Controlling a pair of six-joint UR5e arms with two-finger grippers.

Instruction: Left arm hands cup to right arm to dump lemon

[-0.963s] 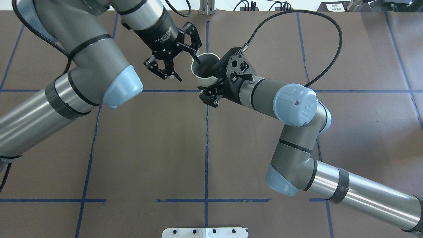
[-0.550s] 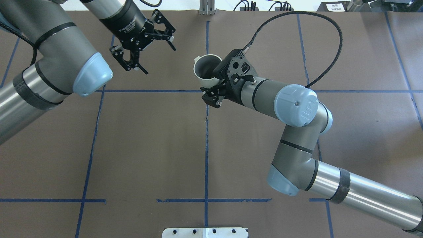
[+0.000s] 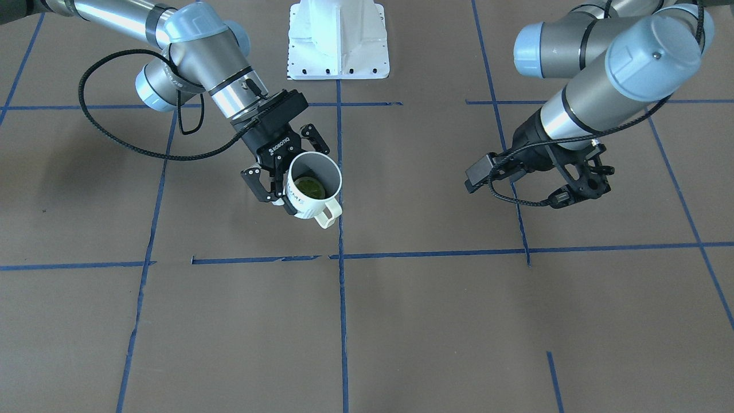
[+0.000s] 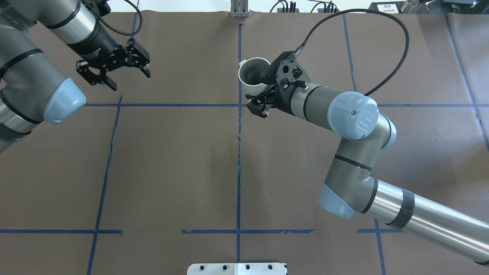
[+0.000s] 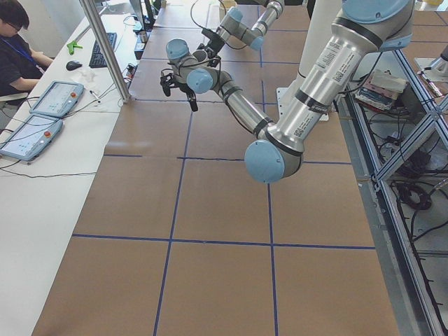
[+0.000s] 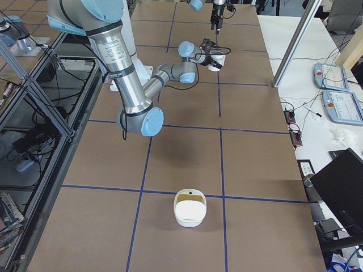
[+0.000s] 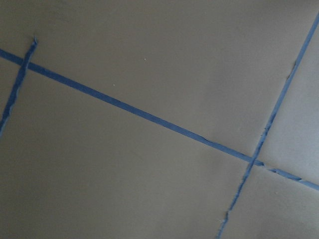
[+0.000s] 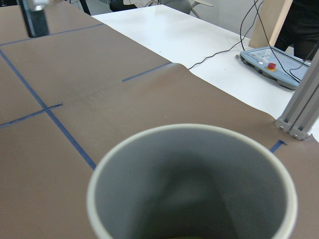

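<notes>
Right gripper (image 3: 289,167), front-facing view: closed on the cup (image 3: 303,202). It clamps the smooth wall from the side, and the handle (image 3: 327,217) points away from the palm. I read the cup's long axis as near upright, with the mouth tipped toward the operators' side. The lemon (image 3: 310,187) lies inside, at the bottom. Left gripper (image 3: 580,186): jaws apart, empty, well apart from the cup over the other half of the table (image 3: 401,321).

Overhead view: the cup mouth opens upward just beyond the right wrist. The right arm (image 4: 344,114) reaches in with a bent elbow toward the centre tape line. I cannot make out the lemon in the grey interior. The left gripper is spread, over the far left part of the table.

Left side view: the left arm (image 5: 280,133) is near and large; the cup is too small to tell.

Right side view: the cup is at the tip of the near arm and, as I judge it, off the table. A white tub (image 6: 190,208) sits well apart from it.

Left wrist view: only brown covering and blue tape lines (image 7: 149,117); no cup.

Right wrist view: the grey cup mouth fills the lower frame, directly ahead of the camera.

Judgement: only the right gripper is on the cup. The dump turns on rolling that wrist until the mouth drops below the base.
</notes>
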